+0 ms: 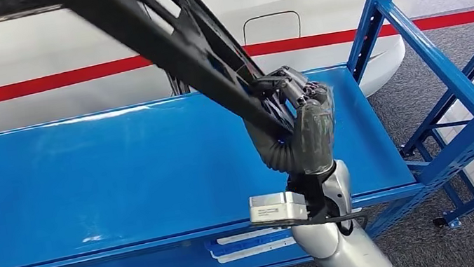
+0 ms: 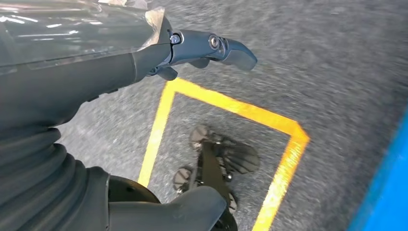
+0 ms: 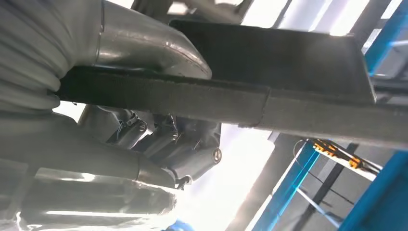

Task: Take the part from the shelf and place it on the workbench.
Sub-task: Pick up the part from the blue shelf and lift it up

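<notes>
Nearest, the silver right arm [image 1: 339, 246] rises from below, with a small grey camera box [image 1: 277, 208] at its wrist. Above it the right robot hand [image 1: 301, 127] has its fingers wrapped around a long black part [image 1: 171, 40], holding it over the right end of the blue shelf [image 1: 87, 191]. The part slants up and away to the left, clear of the shelf top, and hides a strip of what stands behind. In the right wrist view the dark bar of the part [image 3: 240, 103] lies clamped between the thumb [image 3: 154, 45] and the darker fingers [image 3: 178, 144].

The left robot hand [image 2: 144, 62] hangs over grey carpet with a yellow floor line [image 2: 226, 103] beneath it; its fingers are spread and hold nothing.

On the lower shelf level lie flat white pieces [image 1: 254, 243]. To the right stands another blue rack [image 1: 453, 83]. Behind the shelf is a white car body [image 1: 64, 42] with a red barrier belt stretched in front of it.
</notes>
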Robot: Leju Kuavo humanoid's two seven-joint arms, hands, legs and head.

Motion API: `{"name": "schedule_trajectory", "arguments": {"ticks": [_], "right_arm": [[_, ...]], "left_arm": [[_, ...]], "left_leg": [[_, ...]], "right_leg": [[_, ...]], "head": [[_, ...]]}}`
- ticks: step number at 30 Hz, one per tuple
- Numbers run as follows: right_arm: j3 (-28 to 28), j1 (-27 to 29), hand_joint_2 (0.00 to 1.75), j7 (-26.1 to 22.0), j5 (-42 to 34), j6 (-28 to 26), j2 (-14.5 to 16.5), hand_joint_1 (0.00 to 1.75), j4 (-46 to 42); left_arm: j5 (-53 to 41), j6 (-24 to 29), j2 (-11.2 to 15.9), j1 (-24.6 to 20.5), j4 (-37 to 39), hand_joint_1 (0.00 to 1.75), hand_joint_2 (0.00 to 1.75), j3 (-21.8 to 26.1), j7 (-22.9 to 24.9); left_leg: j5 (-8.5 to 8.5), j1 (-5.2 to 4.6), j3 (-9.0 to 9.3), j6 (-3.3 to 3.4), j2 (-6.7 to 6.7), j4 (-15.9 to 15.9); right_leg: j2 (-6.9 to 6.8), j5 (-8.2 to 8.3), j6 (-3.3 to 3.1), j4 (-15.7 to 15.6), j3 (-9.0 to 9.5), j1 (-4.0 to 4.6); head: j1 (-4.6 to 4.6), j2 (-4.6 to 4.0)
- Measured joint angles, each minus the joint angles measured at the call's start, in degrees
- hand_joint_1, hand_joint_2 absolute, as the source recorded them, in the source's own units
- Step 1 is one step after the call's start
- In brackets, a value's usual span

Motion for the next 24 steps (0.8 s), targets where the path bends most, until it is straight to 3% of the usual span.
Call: {"name": "schedule_trajectory", "arguments": {"ticks": [6, 10, 14, 16, 18, 20, 21, 23, 24], "right_arm": [[2.2, -1.9, 1.75, -8.8, -15.8, -3.0, 0.0, 1.75, 4.1], [3.0, -2.7, 1.75, -9.7, -19.3, -3.9, 0.4, 1.75, 6.0], [3.0, -3.9, 1.75, -9.7, -20.7, -4.3, 1.3, 1.75, 6.9], [3.0, -4.4, 1.75, -9.7, -21.0, -4.4, 1.5, 1.75, 7.1], [3.0, -4.6, 1.75, -9.6, -21.2, -4.4, 1.4, 1.75, 7.4], [3.1, -4.6, 1.75, -9.4, -21.6, -4.4, 1.4, 1.75, 7.8], [3.1, -4.5, 1.75, -9.3, -21.8, -4.3, 1.4, 1.75, 8.0], [3.1, -4.6, 1.75, -9.2, -21.9, -4.2, 1.4, 1.75, 8.2], [3.1, -4.6, 1.75, -9.2, -21.9, -4.2, 1.5, 1.75, 8.2]], "left_arm": [[-0.7, 4.5, 0.1, 0.1, 0.0, 0.00, 1.75, 1.3, 4.4], [-2.5, 6.2, 0.1, 0.2, 0.0, 0.00, 1.75, 1.3, 7.0], [-3.3, 6.7, -0.1, 0.2, 0.2, 0.00, 1.75, 1.2, 9.3], [-3.4, 6.9, -0.2, 0.2, 0.3, 0.00, 1.75, 1.2, 10.0], [-3.6, 7.2, -0.3, 0.2, 0.4, 0.00, 1.75, 1.2, 10.4], [-3.6, 7.3, -0.3, 0.2, 0.5, 0.00, 1.75, 1.2, 10.7], [-3.6, 7.3, -0.4, 0.2, 0.5, 0.00, 1.75, 1.2, 10.8], [-3.6, 7.3, -0.5, 0.2, 0.5, 0.00, 1.75, 1.2, 10.9], [-3.6, 7.3, -0.5, 0.2, 0.5, 0.00, 1.75, 1.2, 10.9]], "left_leg": [[-0.13, -0.08, -0.04, 0.21, -0.02, 0.1], [-0.40, -0.20, -0.15, 0.67, -0.02, 0.5], [0.32, -0.19, 0.33, 1.68, 0.17, -0.1], [0.93, 0.08, 0.74, 2.21, 0.47, -1.0], [1.13, 0.09, 0.67, 2.36, 0.59, -1.1], [1.29, 0.16, 0.41, 2.18, 0.63, -1.0], [1.39, 0.26, 0.22, 2.02, 0.62, -0.9], [1.50, 0.54, -0.27, 1.52, 0.58, -0.4], [1.55, 0.62, -0.59, 1.15, 0.51, -0.1]], "right_leg": [[-0.02, -0.01, 0.03, 0.0, 0.04, -0.15], [-0.02, -0.09, 0.26, 0.0, 0.14, -0.29], [-0.08, -0.32, 0.77, 0.2, 0.14, -0.19], [-0.17, -2.76, 0.52, 3.8, -1.29, -0.08], [-0.22, -6.39, 0.27, 11.3, -4.15, -0.45], [-0.25, -7.97, 0.93, 15.9, -5.60, -0.91], [-0.28, -7.48, 1.59, 15.0, -4.81, -1.16], [-0.53, -5.19, 2.98, 7.5, -0.38, -1.78], [-0.52, -4.12, 3.33, 4.2, 1.74, -1.76]], "head": [[-0.02, 0.00], [-0.01, 0.01], [0.00, 0.00], [0.08, 0.01], [0.12, 0.01], [0.12, 0.01], [0.13, 0.00], [0.15, 0.00], [0.21, 0.00]]}}
